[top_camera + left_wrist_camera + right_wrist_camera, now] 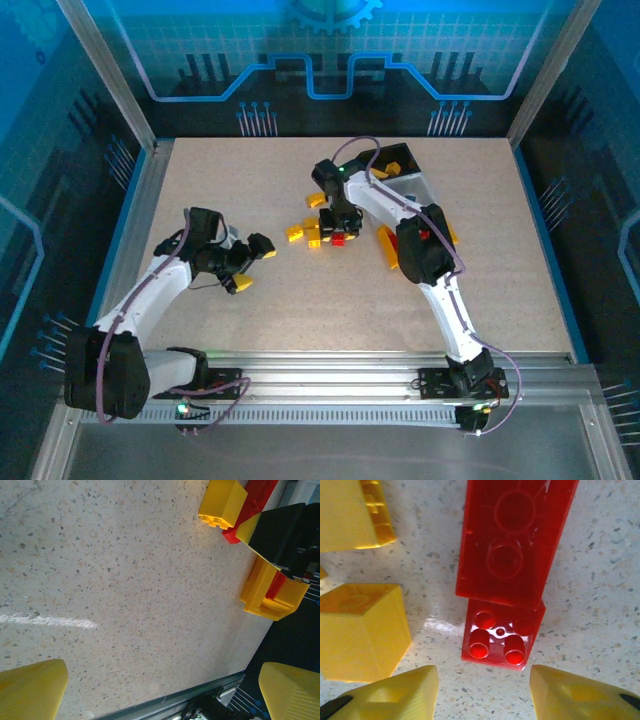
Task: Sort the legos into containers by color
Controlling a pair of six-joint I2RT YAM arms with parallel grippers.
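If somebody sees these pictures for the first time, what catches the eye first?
The cluster of yellow and red legos in the middle of the tabletop stands out. The right claw is open above a small red lego, next to a longer red one. Further left, the left claw hangs wide open over the tabletop.

We see the bench [250, 300] brightly and evenly lit from above in the top view, while its surround is dim and glows blue. Shadows are short and soft. In the right wrist view, white glare lies left of the small red brick [502, 635], and the near yellow fingertips [395, 695] are blurred.
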